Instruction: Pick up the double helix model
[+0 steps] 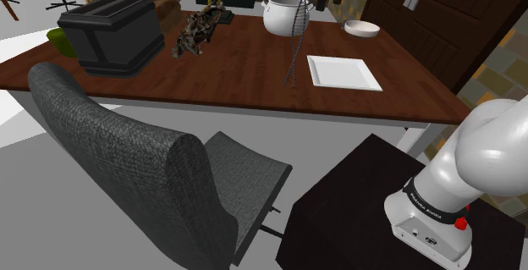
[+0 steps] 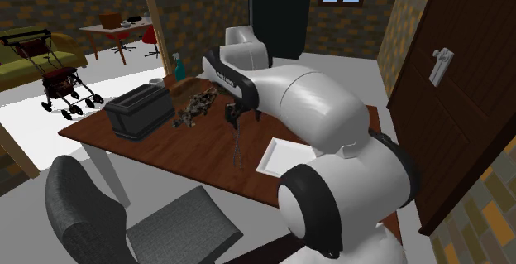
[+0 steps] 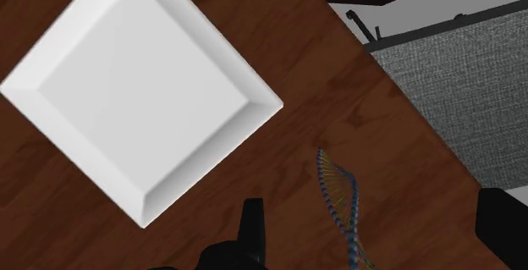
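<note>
Nearest, black claw (image 3: 376,199) spread wide, released, clasping nothing. Between its fingers but untouched: double helix model (image 3: 340,201), a thin twisted ladder of bluish-grey strands joined by small yellowish rungs. Standing upright on the brown wooden bench (image 1: 237,65), just beside the white square plate (image 1: 343,72), on the plate's side toward the black toaster (image 1: 114,31). Behind the plate, a white pot (image 1: 286,14). Grey chair (image 1: 127,167) well apart from the plate, off the bench.
</note>
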`<state>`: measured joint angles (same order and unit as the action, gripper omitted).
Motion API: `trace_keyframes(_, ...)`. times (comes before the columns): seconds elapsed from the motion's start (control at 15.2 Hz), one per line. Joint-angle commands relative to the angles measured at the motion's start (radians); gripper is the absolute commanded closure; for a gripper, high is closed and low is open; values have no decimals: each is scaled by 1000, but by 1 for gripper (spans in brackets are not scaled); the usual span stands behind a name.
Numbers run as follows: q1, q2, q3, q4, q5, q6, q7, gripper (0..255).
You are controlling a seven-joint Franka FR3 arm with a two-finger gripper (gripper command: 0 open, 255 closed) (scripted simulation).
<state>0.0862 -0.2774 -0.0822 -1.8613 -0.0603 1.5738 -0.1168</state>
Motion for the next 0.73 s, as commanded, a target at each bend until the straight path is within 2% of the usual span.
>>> trace_keyframes(0.0, 9, 75, 1, 102, 9, -18, -26, 0)
trace_keyframes(0.33, 24, 246, 7, 352, 30, -79, -81, 0)
trace_keyframes(0.66, 24, 222, 8, 254, 29, -5, -78, 0)
